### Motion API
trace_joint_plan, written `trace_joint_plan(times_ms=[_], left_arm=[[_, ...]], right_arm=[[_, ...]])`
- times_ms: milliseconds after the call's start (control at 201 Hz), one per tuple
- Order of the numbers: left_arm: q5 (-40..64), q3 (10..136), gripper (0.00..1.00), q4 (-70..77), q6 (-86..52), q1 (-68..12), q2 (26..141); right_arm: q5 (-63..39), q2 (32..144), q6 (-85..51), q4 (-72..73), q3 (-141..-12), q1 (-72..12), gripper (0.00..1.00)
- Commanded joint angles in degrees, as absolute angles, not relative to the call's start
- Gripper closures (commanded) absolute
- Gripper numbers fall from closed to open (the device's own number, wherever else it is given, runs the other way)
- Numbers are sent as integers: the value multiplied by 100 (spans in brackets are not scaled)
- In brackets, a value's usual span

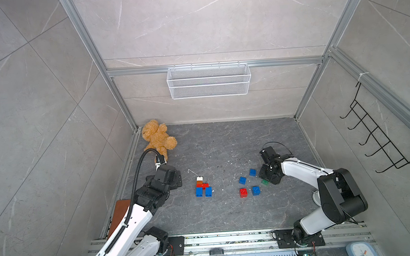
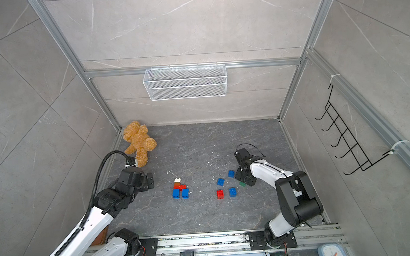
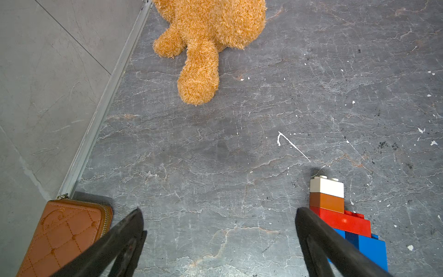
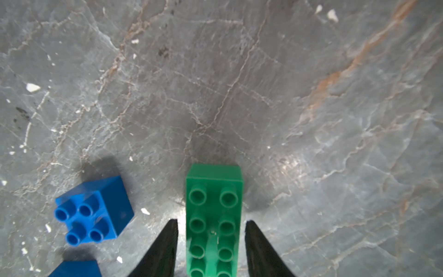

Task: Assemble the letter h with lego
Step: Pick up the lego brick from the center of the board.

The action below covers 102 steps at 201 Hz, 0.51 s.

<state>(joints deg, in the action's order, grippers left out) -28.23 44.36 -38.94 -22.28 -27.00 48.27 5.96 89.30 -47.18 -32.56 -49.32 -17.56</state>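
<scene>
Overhead view. The brick stack [image 1: 202, 186] sits on the dark floor: white, brown and red pieces in a row, ending in two blue ones side by side. Just left of the stack hangs my left gripper [image 1: 176, 181]. Farther left and behind the stack lies the teddy bear [image 1: 158, 138]. Right of the stack, well apart from it, lie three loose blue bricks [image 1: 242, 180] and a red brick [image 1: 243, 192]. Farthest from the stack, a green brick [image 1: 265, 182] is half hidden beneath my right gripper [image 1: 270, 179], whose jaws are partly open.
</scene>
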Motion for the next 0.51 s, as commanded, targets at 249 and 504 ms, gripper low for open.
trace_joint_plan(times_ms=[249,504], left_arm=[[-2777,4578,0,-3797,-2118,-2702,4823],[-2768,4579,0,-3799,-2125,-2704,4824]], right_arm=[[657,9122,-5027,-3188,-4791,-1802,58],[716,9145,-5003,-3224,-4811,-1810,64]])
